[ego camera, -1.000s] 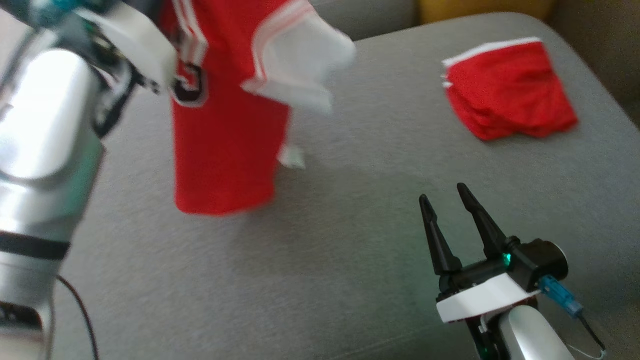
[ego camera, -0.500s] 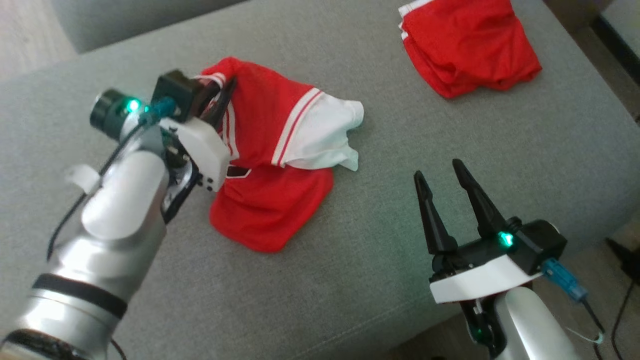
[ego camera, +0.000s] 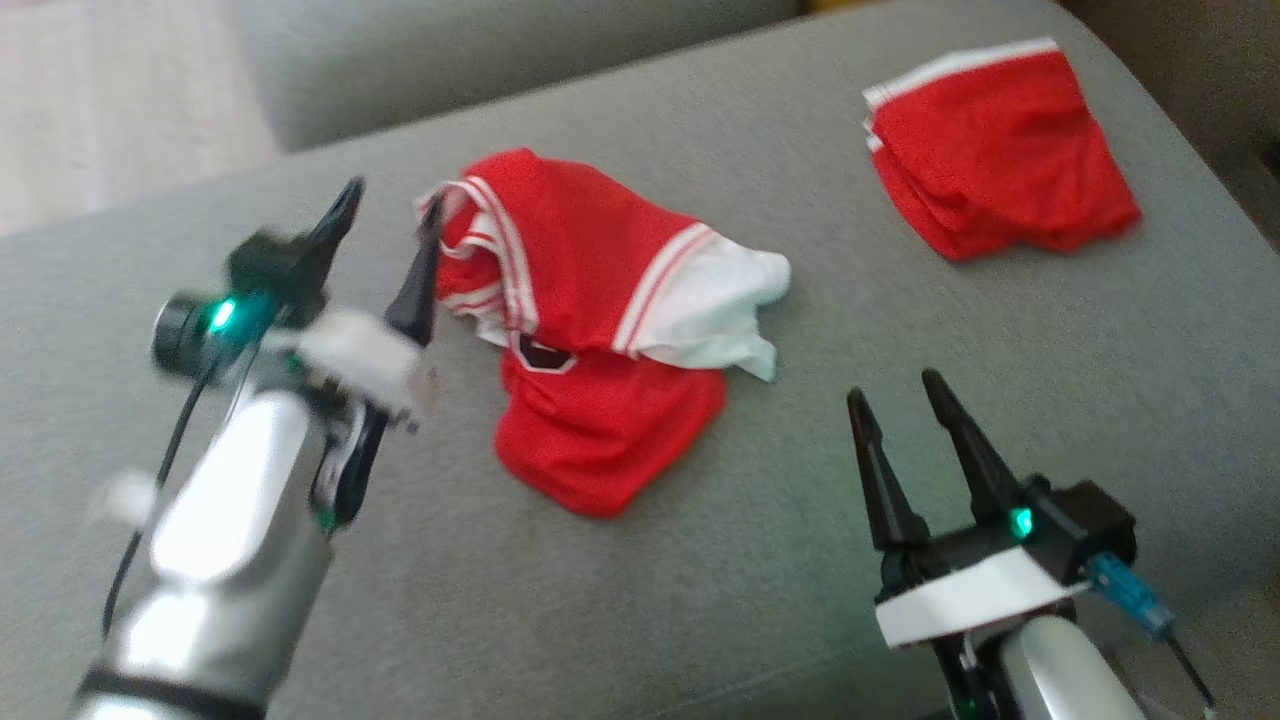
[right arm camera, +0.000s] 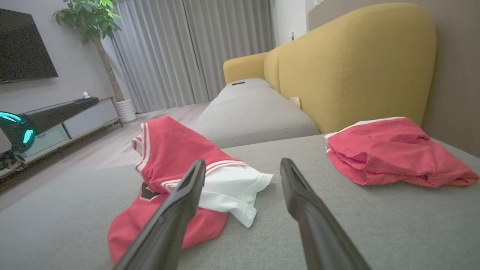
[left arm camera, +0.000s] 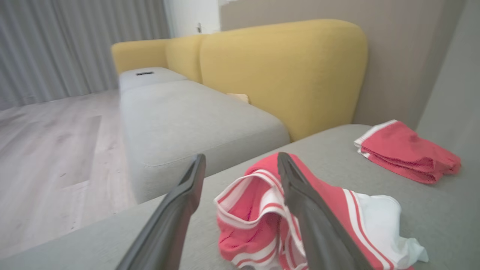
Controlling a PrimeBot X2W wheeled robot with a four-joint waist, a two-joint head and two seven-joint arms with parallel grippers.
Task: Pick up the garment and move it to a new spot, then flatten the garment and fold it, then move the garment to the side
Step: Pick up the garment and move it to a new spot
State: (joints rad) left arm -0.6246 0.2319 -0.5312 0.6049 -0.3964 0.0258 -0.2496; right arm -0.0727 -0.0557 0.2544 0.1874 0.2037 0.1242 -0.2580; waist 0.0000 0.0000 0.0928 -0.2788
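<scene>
Red-and-white jersey (ego camera: 590, 290) lay crumpled on grey sofa seat (ego camera: 700, 560), left of centre. Collar end was bunched up, white sleeve spilling toward right.
Left gripper (ego camera: 393, 195) was wide open just beside collar, 2 fingers spread, nothing clamped. 1 finger sat close against striped trim; contact unclear.
Right gripper (ego camera: 892, 386) hovered open and empty near seat's front, apart from jersey.
Folded red garment (ego camera: 1000, 160) with white trim lay at far right, well apart from jersey.

Soft indoor light, slight motion blur
</scene>
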